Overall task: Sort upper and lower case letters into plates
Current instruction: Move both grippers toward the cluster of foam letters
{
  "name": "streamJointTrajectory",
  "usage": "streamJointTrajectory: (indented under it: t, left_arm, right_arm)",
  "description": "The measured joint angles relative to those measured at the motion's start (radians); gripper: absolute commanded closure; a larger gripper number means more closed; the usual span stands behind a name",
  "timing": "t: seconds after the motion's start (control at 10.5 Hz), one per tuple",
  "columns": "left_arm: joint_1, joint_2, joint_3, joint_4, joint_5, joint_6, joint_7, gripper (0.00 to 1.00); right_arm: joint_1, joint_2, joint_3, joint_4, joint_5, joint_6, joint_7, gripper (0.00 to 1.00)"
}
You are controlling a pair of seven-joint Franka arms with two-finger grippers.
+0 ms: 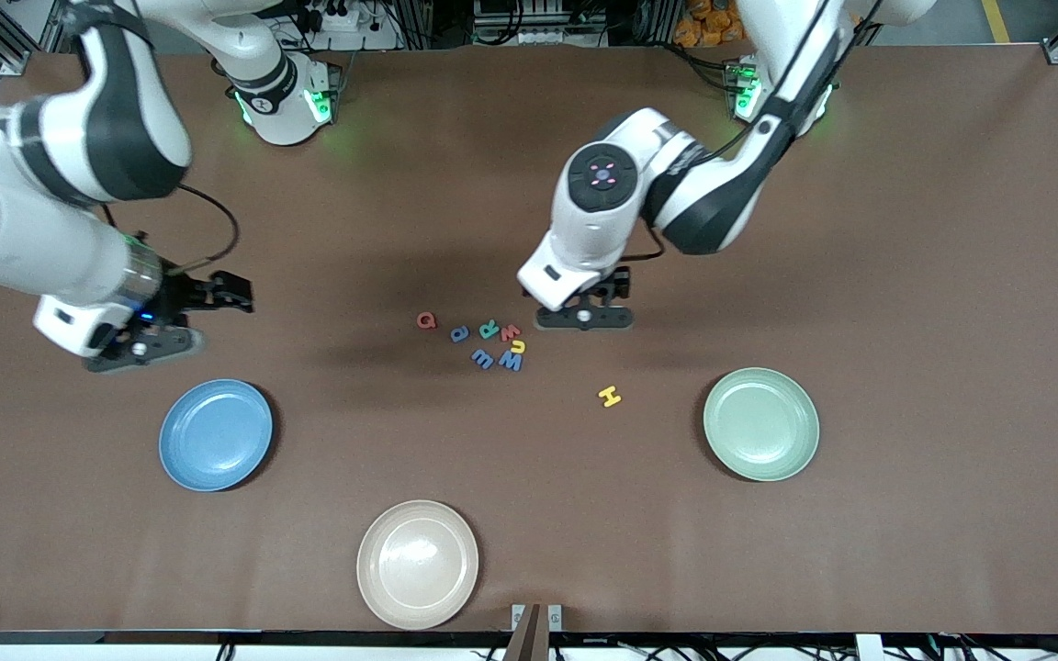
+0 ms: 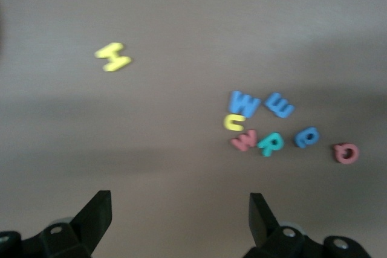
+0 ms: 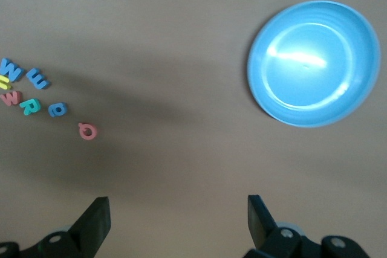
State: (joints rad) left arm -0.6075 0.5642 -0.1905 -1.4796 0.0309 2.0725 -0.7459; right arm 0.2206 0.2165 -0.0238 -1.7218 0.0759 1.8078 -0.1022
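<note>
Front view shows the brown worktop with seven small flat foam letters bunched near its middle: a red Q, a blue a, a teal R, a red w, a yellow u, a blue m and a blue W. A yellow H lies apart from them, nearer the front edge, its long strokes slanted. The left gripper hangs with fingers spread just beside the cluster, toward the left arm's end. The right gripper is also spread, over bare worktop above the round glossy blue plate. A pale mint green plate sits toward the left arm's end, and a beige cream plate lies by the front edge. All three plates hold nothing.
</note>
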Motion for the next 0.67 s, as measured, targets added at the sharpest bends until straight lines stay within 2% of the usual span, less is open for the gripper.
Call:
streamJointTrajectory:
  t: [0.29, 0.67]
  left_arm:
    - [-0.093, 0.111, 0.005, 0.039, 0.045, 0.172, 0.064, 0.0]
    - [-0.135, 0.192, 0.01, 0.045, 0.117, 0.292, 0.304, 0.0]
  right_arm:
    - [0.076, 0.097, 0.001, -0.003, 0.0, 0.122, 0.003, 0.0]
    - [0.037, 0.219, -0.013, -0.003, 0.0, 0.212, 0.003, 0.0]
